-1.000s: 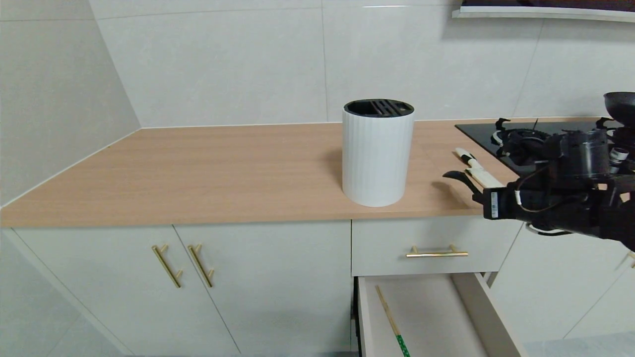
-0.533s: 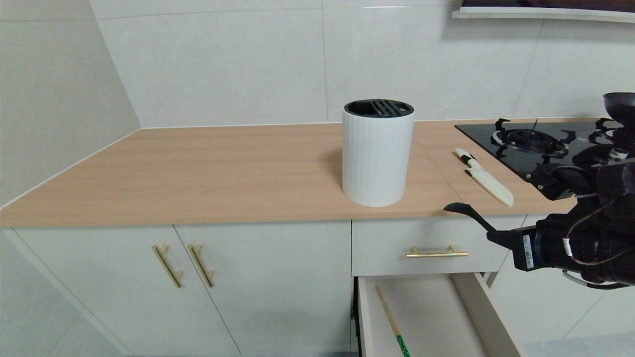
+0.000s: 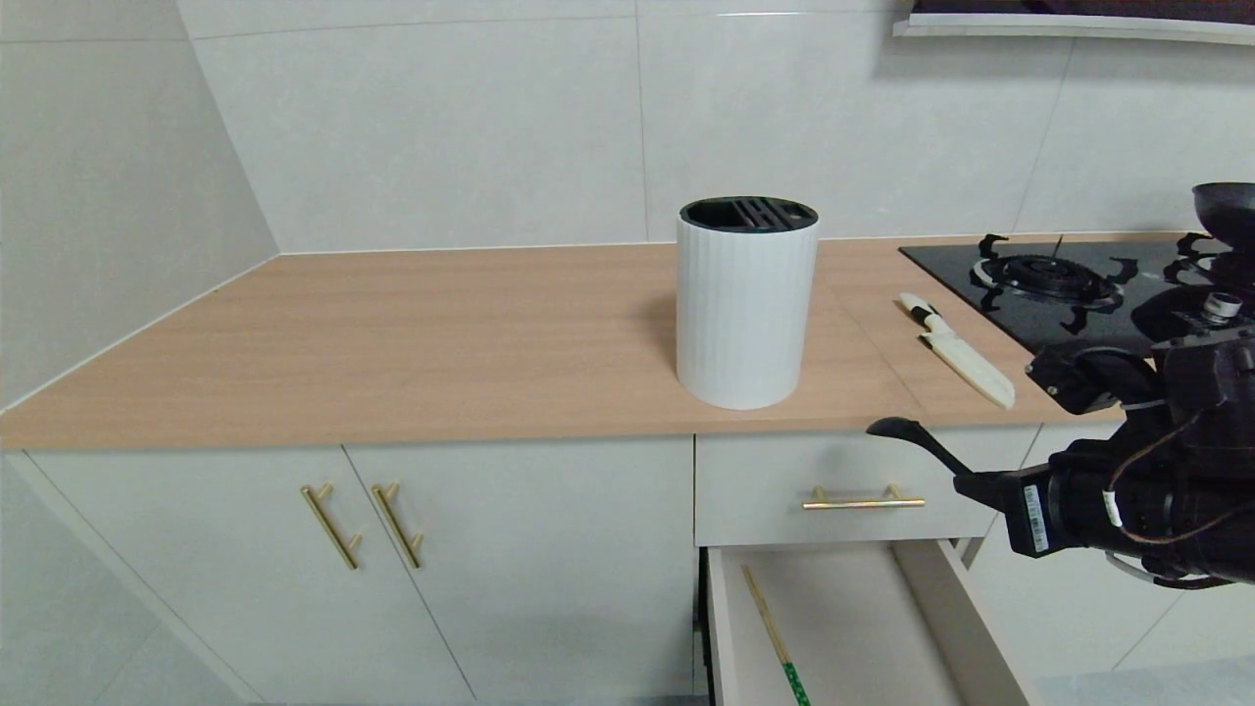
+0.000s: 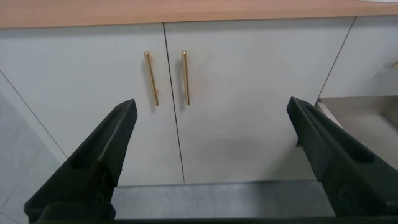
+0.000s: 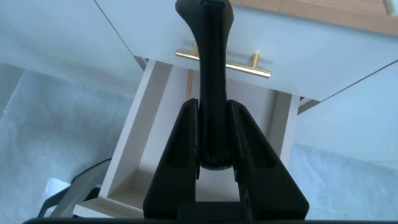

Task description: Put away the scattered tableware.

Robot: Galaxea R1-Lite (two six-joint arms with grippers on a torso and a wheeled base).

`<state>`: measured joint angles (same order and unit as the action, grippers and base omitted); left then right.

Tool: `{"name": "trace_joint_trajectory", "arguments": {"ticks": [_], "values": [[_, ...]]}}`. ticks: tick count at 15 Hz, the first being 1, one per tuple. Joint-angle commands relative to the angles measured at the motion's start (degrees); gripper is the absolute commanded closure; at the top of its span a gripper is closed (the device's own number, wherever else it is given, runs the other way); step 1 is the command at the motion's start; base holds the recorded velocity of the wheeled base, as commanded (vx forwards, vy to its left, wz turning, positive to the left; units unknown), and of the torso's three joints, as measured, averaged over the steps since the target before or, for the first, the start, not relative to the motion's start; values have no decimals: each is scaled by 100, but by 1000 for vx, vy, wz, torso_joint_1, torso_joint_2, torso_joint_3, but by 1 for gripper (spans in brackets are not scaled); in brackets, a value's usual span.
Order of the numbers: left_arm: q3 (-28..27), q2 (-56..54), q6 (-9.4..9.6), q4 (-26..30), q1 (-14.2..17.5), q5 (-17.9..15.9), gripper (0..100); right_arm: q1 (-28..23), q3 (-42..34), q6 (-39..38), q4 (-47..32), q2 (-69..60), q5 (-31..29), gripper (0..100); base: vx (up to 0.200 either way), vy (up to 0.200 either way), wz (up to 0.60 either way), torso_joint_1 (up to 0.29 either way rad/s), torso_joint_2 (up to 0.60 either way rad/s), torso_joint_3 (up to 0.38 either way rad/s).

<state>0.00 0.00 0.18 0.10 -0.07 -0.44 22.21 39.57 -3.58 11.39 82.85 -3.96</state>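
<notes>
A black spoon (image 3: 907, 433) sticks out leftward from my right gripper (image 3: 973, 480), which is shut on its handle (image 5: 208, 37). It hangs just in front of the closed drawer's gold handle (image 3: 863, 502), above the open drawer (image 3: 941, 628). A single chopstick (image 3: 773, 632) lies in that open drawer. On the wooden counter a white-bladed knife (image 3: 956, 350) lies right of a white ribbed holder (image 3: 747, 304) with a black slotted top. My left gripper (image 4: 211, 109) is open, low down, facing the cabinet doors (image 4: 168, 78).
A black gas hob (image 3: 1059, 284) takes up the counter's right end, with a dark pan (image 3: 1226, 206) at the far right. The counter (image 3: 441, 333) left of the holder is bare wood. Tiled walls close the back and left.
My right gripper has carried the black spoon down from counter height beside the knife to a spot in front of the drawer fronts. In the last half second it edged slightly left.
</notes>
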Motion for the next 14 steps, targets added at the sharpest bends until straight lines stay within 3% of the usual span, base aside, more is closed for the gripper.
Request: {"name": "trace_joint_trajectory", "arguments": {"ticks": [1, 14], "values": [[-9, 9, -1, -1, -1, 0, 0, 3, -2, -2, 4, 118, -8, 100, 0, 0, 0, 0, 0, 0], [0, 9, -1, -1, -1, 0, 0, 3, -2, -2, 4, 285, -26, 100, 0, 0, 0, -154, 415, 260]]}}
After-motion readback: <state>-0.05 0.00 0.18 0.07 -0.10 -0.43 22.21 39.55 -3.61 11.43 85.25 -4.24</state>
